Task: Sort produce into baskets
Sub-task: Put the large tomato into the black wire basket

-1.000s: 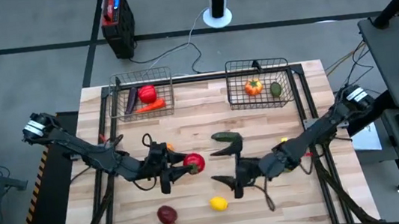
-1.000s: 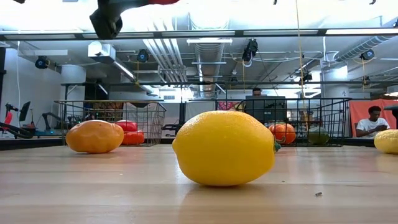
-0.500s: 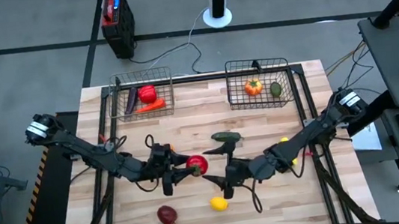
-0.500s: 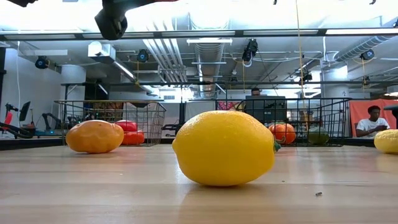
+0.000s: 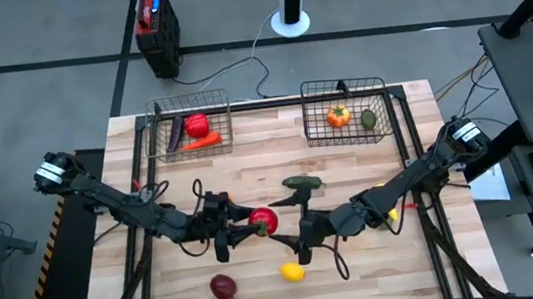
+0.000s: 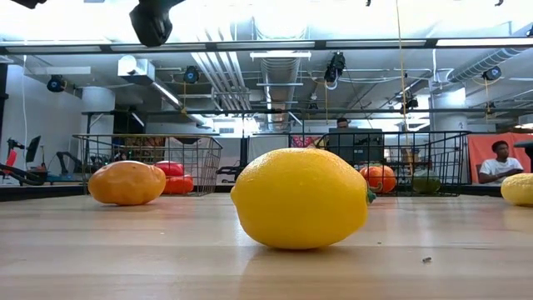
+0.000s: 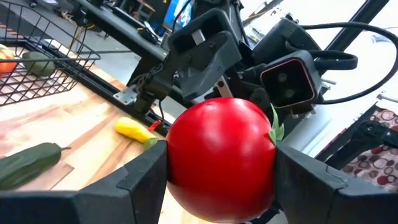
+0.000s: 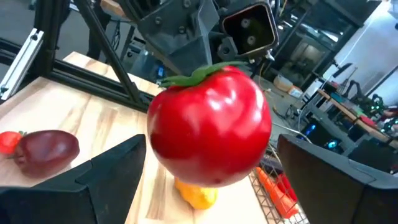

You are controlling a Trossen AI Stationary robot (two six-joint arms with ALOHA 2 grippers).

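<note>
Jaws of the left gripper (image 5: 252,224) clamp a red tomato (image 5: 264,220) in the air above the middle of the table (image 5: 265,140), and the left wrist view shows the tomato (image 7: 221,158) wedged tight between both dark fingers (image 7: 143,180). Facing it, the right gripper (image 5: 296,229) has its jaws spread wide either side of that same tomato; in the right wrist view the fruit (image 8: 210,126) sits between the two fingers (image 8: 118,177) with daylight on both sides, no contact.

Beyond the jaws, at the far edge of the table, sit the two wire baskets. The left basket (image 5: 159,132) holds a red piece, a dark purple one and an orange carrot shape; the right basket (image 5: 312,92) holds an orange tomato-like piece and a small green one.

Loose on the table: a green cucumber (image 5: 301,182) just beyond the right jaws, a dark red onion-like piece (image 5: 223,286) on the near side of the left jaws, a lemon (image 5: 292,271) just below the right jaws, looming large in the low view (image 6: 300,209), and a small yellow pepper (image 5: 385,218) beside the right arm.
</note>
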